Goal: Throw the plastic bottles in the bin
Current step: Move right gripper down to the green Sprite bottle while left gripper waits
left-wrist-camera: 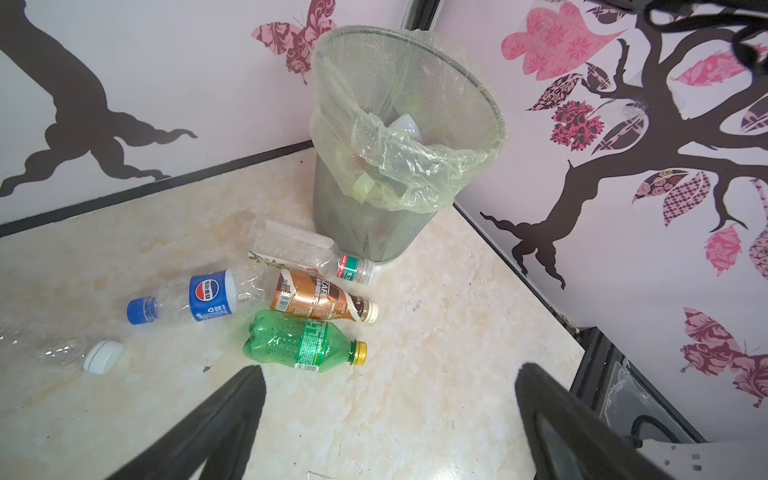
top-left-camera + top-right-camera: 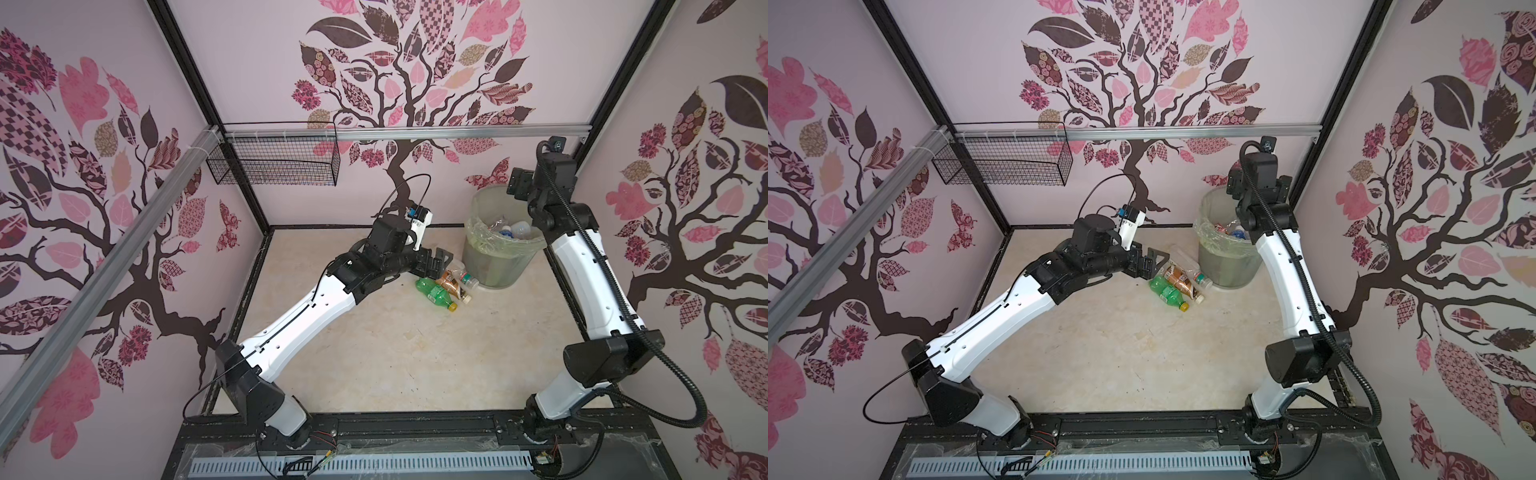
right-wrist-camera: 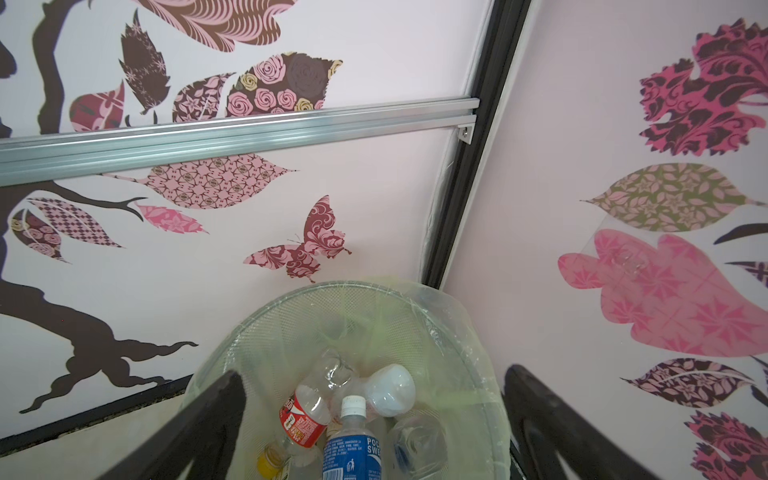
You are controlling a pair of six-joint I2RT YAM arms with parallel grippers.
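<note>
Several plastic bottles (image 3: 353, 440) lie in the round grey mesh bin (image 2: 492, 266), upper right of centre in a top view. Five remain on the marbled bench (image 1: 436, 374). The left jaws and right jaws gape wide, empty.

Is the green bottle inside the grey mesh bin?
No, in the left wrist view the green bottle lies on its side on the table, outside the bin.

Clear white-capped plastic bottle (image 1: 70, 351) cut by frame edge; blue-labelled bottle (image 3: 352, 451) in round grey mesh bin (image 3: 266, 324) likewise (base unseen).
</note>
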